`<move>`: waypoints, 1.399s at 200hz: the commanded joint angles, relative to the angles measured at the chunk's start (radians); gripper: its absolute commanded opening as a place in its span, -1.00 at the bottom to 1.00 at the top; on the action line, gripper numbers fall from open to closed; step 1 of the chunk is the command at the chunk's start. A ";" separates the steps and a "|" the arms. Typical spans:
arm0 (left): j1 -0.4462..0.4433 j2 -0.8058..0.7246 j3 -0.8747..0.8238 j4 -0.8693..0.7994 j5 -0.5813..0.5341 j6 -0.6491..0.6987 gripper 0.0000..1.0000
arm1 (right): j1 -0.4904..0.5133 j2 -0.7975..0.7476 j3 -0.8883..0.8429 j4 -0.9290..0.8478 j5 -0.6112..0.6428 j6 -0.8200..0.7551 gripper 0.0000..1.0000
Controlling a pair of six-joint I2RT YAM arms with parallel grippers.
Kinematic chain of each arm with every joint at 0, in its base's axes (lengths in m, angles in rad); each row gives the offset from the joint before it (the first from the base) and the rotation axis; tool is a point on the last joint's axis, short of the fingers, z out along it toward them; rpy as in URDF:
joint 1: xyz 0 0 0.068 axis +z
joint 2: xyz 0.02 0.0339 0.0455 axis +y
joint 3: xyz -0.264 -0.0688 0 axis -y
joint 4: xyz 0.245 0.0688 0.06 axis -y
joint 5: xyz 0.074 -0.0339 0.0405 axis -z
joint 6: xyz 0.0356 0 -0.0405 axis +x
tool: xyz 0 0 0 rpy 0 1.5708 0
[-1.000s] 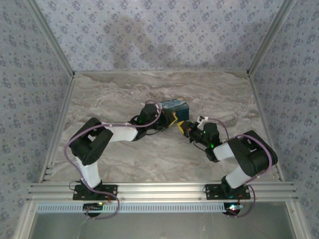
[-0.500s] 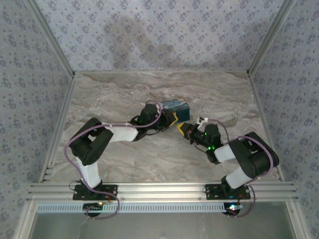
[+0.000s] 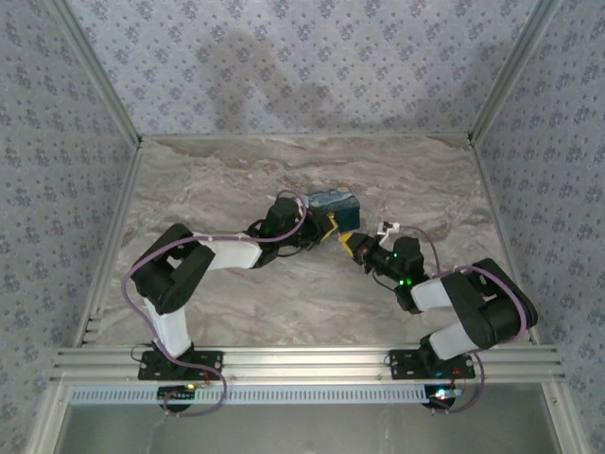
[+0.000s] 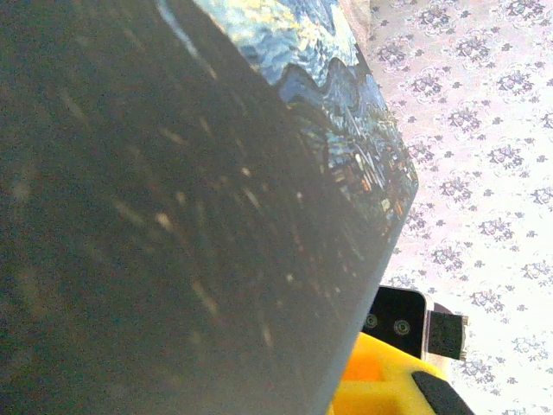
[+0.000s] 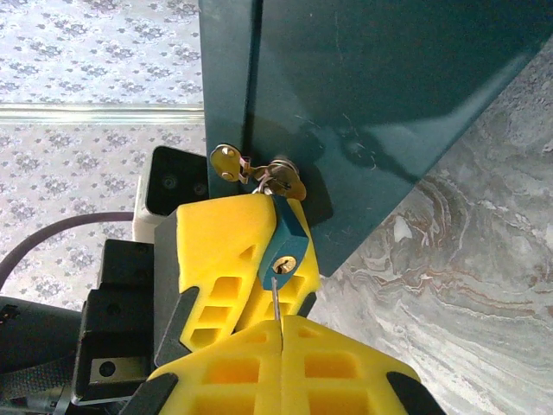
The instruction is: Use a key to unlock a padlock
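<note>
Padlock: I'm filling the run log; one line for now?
left gripper: shut on padlock | right gripper: shut on key | key: tip at keyhole

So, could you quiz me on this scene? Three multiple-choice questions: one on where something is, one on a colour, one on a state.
1. Where on the box is the padlock? A) on its top B) on its latch C) inside it
2. The padlock's body is: A) blue B) red C) green
3. The right gripper is: A) wide open B) shut on nothing C) shut on the key

1 B: it hangs from the brass latch.
2 A: its body shows blue.
3 C: the key's blade sticks out between the closed fingers, tip at the keyhole.
</note>
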 commanded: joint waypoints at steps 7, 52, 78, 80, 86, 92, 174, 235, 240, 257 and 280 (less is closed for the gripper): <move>-0.001 0.000 0.000 0.071 0.027 -0.004 -0.98 | -0.006 -0.003 0.027 -0.011 -0.013 -0.025 -1.00; -0.001 0.006 0.000 0.080 0.027 -0.008 -0.98 | -0.005 0.024 0.043 -0.006 -0.019 -0.017 -1.00; -0.001 0.008 0.000 0.084 0.028 -0.012 -0.98 | -0.006 0.051 0.044 0.017 -0.018 -0.007 -1.00; -0.001 0.008 0.001 0.083 0.029 -0.011 -0.98 | -0.006 0.054 0.045 0.020 -0.018 -0.007 -1.00; 0.000 0.009 0.000 0.086 0.029 -0.013 -0.98 | -0.006 0.061 0.045 0.028 -0.017 -0.001 -1.00; -0.001 0.009 0.001 0.088 0.030 -0.014 -0.98 | -0.006 0.068 0.047 0.036 -0.018 0.002 -1.00; 0.001 0.013 -0.009 0.097 0.030 -0.016 -0.98 | -0.004 0.062 0.033 0.076 -0.015 0.015 -1.00; 0.001 0.018 -0.005 0.097 0.032 -0.016 -0.98 | -0.003 0.002 0.001 0.034 -0.007 0.003 -1.00; 0.001 0.018 -0.004 0.098 0.032 -0.016 -0.98 | -0.003 0.002 0.003 0.033 -0.007 0.003 -1.00; 0.001 0.016 -0.007 0.099 0.030 -0.016 -0.98 | -0.001 0.002 0.012 0.032 -0.008 0.004 -1.00; 0.001 0.014 -0.009 0.099 0.030 -0.017 -0.98 | -0.001 0.002 0.018 0.020 -0.006 0.000 -1.00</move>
